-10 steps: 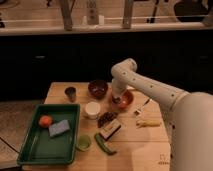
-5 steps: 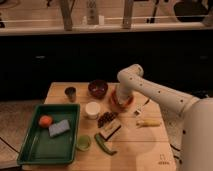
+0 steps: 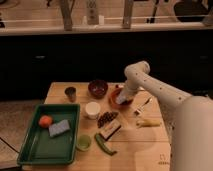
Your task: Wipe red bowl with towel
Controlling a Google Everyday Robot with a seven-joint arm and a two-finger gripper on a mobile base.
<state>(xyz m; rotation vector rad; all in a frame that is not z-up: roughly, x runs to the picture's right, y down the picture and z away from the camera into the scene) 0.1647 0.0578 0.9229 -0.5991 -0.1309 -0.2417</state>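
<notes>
Wooden table [image 3: 150,145], robot base at its right edge. White arm [image 3: 155,87] reaching in from the right and bending down toward the far edge.

Green tray [image 3: 30,150] at near-left corner, holding an orange fruit [image 3: 45,121] and a blue-grey pad [image 3: 59,128].

Maroon bowl [image 3: 98,88] near far edge, mid-table. Red bowl [image 3: 113,100] just right of it, white cup [image 3: 92,109] nearer, to the left.

Gripper [image 3: 123,97] down inside the red bowl. Pale patch at its tip, likely the towel [image 3: 120,101], against the bowl's inside. Grasp state: cannot tell.

Key relation: bowl directly beneath the gripper, so no reach left. Round bowl, no long axis; wiping likely a circular sweep inside the rim. Risk: bowl sliding toward the maroon one.
</notes>
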